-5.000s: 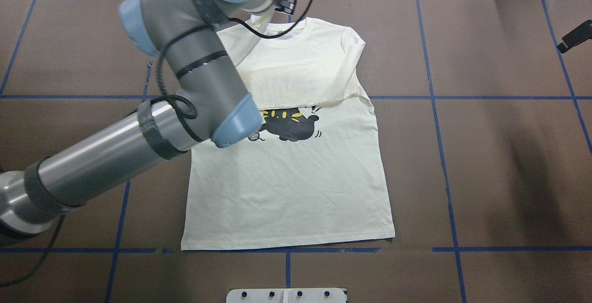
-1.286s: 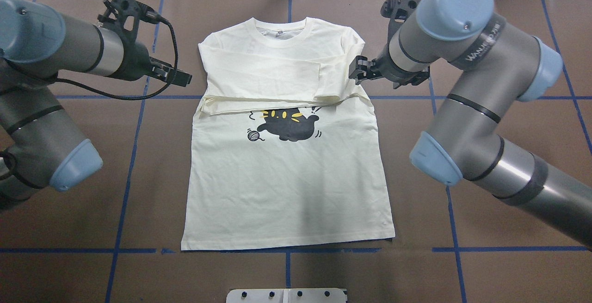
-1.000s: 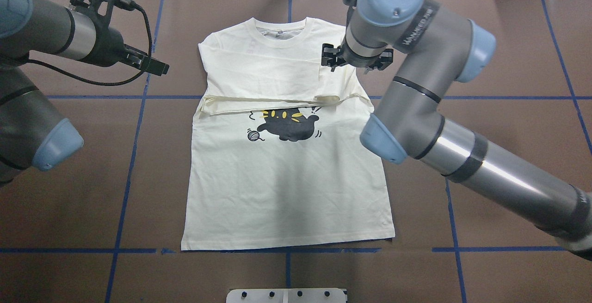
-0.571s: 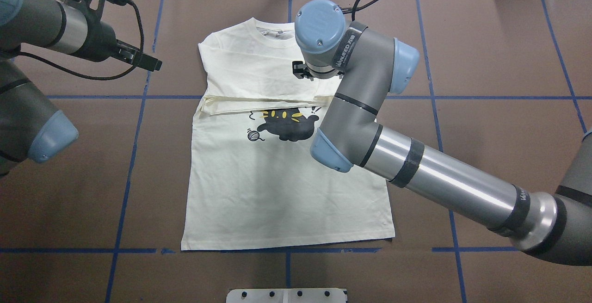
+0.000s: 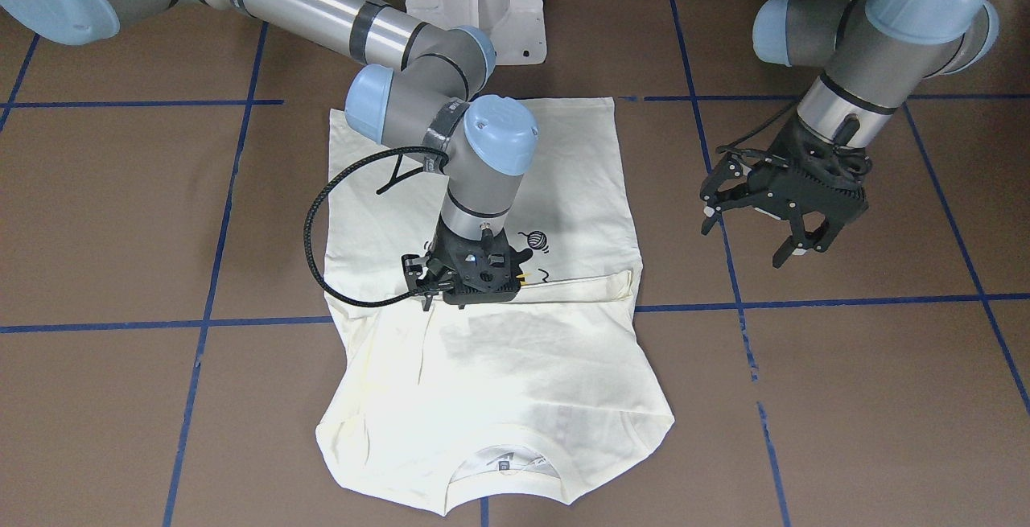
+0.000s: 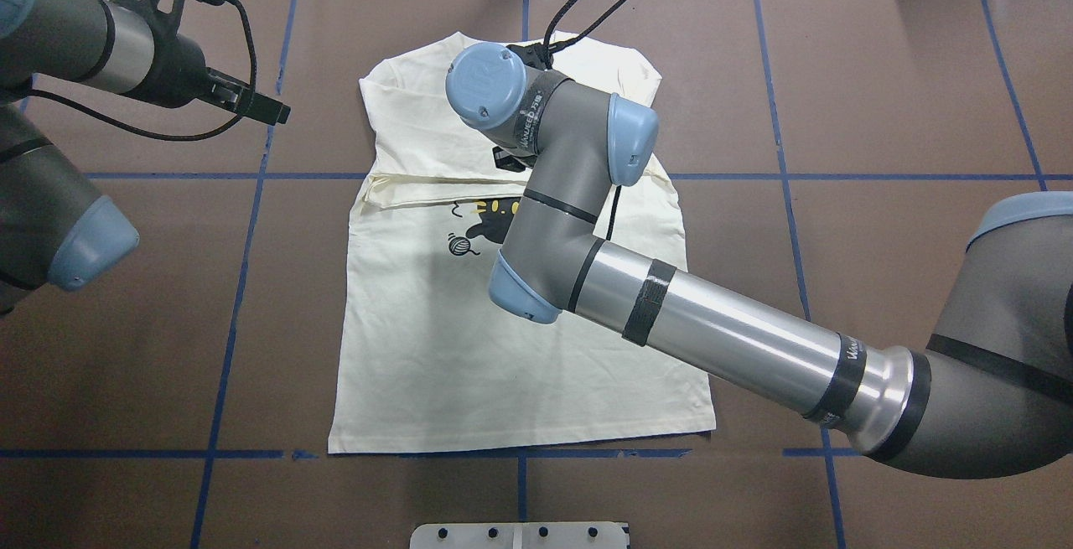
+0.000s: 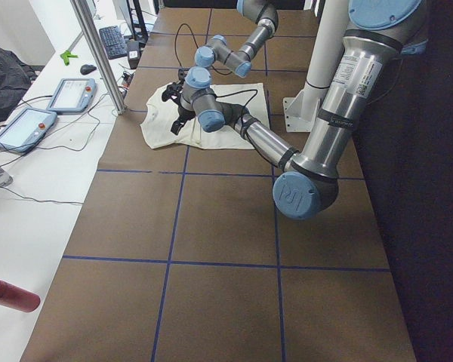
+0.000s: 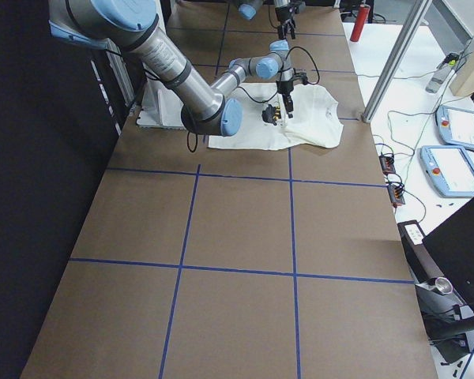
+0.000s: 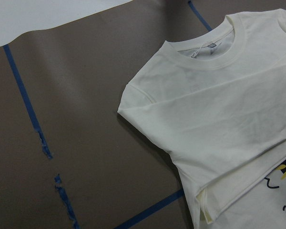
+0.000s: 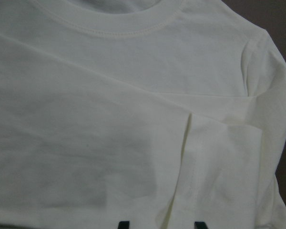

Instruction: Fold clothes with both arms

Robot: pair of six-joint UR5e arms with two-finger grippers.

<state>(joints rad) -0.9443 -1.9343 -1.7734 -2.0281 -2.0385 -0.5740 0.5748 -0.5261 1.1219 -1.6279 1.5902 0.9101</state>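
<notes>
At the brown tabletop's middle, collar toward the far edge, lies the cream-white long-sleeved cotton shirt, sleeves folded across. I hold the right gripper over them, fingers apart, likely to tidy the fold; the left gripper, also spread, stands clear.

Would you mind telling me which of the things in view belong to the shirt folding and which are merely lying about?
Belonging to the job: the cream shirt; the right claw, low over its folded sleeves; the left claw, open beside the shirt.
Lying about: the red cylinder; the screened handset; the keyboard, all off the brown mat.
</notes>
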